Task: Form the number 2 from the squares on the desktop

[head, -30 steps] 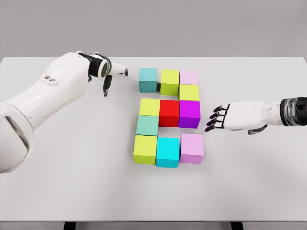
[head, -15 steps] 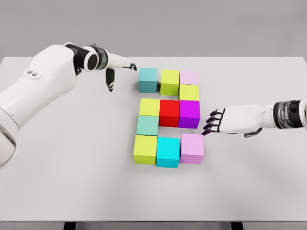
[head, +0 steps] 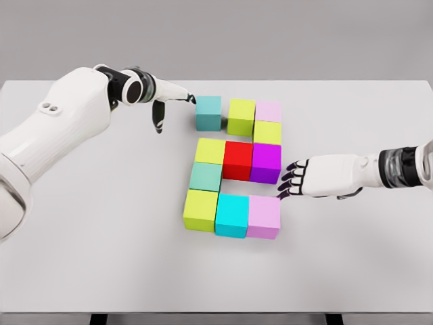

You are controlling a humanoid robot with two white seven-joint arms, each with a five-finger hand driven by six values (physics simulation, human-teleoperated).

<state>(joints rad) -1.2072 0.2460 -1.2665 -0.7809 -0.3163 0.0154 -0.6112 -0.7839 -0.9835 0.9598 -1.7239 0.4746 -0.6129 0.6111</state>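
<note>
**Forming a blocky figure of coloured cubes on the white worktop**

Reaching in from the left of the frame, the left hand (head: 166, 101) is stretching a fingertip to the left face of the teal cube (head: 209, 112) at upper centre, with another finger drooping below; it is loosely spread and gripping nothing. Whether the fingertip is actually touching the cube is hard to make out.

The right hand (head: 301, 179) is coming in from the right edge, its dark fingertips (head: 285, 184) spread and lying just beside the purple cube (head: 266, 162) and the upper right corner of the lilac cube (head: 264, 217); contact cannot be told. Its forearm is being cut off by the frame edge.

The cubes are sitting in the middle of the picture: teal, an olive cube (head: 241, 116) and a pale pink cube (head: 268, 111) along the top, a yellow cube (head: 267, 132) below the pink one, then a yellow-green cube (head: 210, 151), a red cube (head: 238, 160) and purple in a row, a mint cube (head: 205, 177) under it at left, and a lime cube (head: 201, 210), a cyan cube (head: 232, 215) and lilac along the bottom.

The worktop (head: 88, 257) is plain white, with a flat grey wall (head: 216, 34) running behind it.
</note>
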